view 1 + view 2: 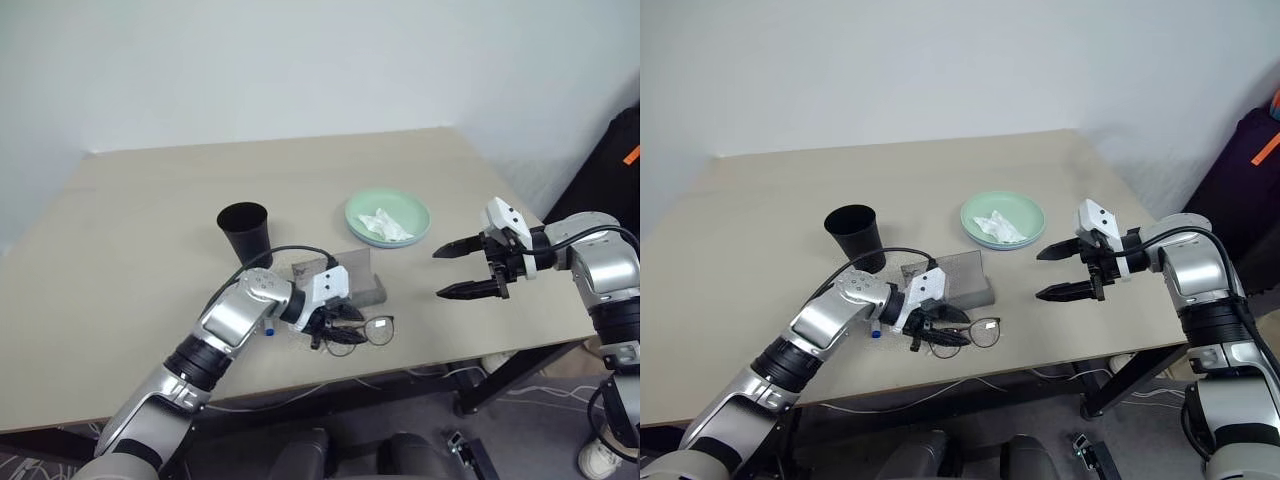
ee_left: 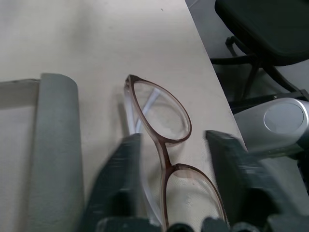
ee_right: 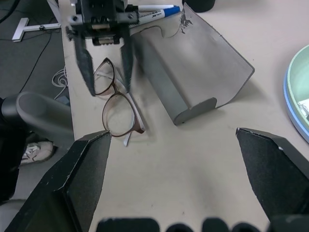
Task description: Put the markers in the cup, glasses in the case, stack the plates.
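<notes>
1. We record a beige table (image 1: 140, 250) with a smooth matte top, set before a plain white wall (image 1: 250, 60).
2. We note a crumpled white tissue (image 1: 386, 225), lying towards the table's far right part.
3. We list a grey floor (image 1: 520, 430) below the table's near edge, with thin cables (image 1: 520, 375) trailing across it.
4. We enter a black chair (image 2: 260, 34) on thin legs, standing on the floor just off the table's edge.
5. We add a dark object (image 1: 615, 170) with an orange mark (image 1: 631, 154) at the far right.
</notes>
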Controlling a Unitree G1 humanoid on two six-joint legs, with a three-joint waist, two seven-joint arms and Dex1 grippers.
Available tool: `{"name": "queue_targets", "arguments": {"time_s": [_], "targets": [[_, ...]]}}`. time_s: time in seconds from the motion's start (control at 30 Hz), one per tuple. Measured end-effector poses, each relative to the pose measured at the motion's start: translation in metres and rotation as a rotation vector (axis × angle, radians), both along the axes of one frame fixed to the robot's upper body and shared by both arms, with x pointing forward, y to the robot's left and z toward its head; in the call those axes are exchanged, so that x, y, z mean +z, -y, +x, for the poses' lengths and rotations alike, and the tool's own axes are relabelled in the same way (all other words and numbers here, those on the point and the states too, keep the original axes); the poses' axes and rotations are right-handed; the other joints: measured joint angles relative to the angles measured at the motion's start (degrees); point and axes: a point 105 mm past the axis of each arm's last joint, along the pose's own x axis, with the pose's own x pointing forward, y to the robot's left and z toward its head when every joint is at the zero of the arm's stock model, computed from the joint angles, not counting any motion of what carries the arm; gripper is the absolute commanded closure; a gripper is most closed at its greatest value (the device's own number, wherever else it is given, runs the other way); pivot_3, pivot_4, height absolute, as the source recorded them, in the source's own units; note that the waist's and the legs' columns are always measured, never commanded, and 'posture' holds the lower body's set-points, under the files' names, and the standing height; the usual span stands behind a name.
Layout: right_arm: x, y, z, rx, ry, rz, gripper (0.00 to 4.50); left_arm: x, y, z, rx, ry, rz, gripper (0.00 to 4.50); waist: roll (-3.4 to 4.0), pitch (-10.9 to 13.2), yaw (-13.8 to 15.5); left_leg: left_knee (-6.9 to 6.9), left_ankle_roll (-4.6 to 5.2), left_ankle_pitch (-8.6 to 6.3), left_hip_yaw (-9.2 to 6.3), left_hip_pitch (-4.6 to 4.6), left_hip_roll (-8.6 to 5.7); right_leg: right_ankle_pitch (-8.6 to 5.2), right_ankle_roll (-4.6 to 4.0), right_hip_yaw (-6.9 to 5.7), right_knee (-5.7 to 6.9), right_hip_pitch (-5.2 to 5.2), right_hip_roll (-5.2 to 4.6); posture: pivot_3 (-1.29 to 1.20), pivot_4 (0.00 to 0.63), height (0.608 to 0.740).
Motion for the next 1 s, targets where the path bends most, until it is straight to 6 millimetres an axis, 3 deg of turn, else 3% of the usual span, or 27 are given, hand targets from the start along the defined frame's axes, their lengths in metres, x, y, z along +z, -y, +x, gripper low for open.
{"name": "queue_targets", "arguments": {"time_s": [0.57, 0.67, 1.0], "targets": [[0.000, 0.000, 0.002, -0.015, 0.008, -0.001, 0.00, -0.005, 0.004, -0.003, -0.009, -0.003, 0.006, 3.46, 0.01, 0.0, 0.0, 0.15, 0.11, 0.01, 0.00, -0.01, -0.01, 0.11, 0.09, -0.03, -0.05, -0.01, -0.05, 0.00, 0.000, 0.727], [0.000, 0.000, 0.002, -0.021, 0.011, -0.002, 0.00, -0.005, 0.005, -0.003, -0.010, -0.007, -0.002, 4.42, 0.01, 0.0, 0.0, 0.17, 0.12, 0.01, 0.00, 0.00, -0.01, 0.11, 0.10, -0.04, -0.05, -0.01, -0.06, 0.00, 0.000, 0.727], [0.000, 0.001, 0.003, -0.020, 0.015, -0.004, 0.00, 0.007, 0.007, -0.001, 0.018, -0.045, -0.072, 4.48, 0.13, -0.1, 0.0, 0.34, 0.26, 0.07, 0.00, -0.01, -0.04, 0.35, 0.19, -0.08, -0.08, 0.04, -0.13, 0.00, 0.000, 0.727]]}}
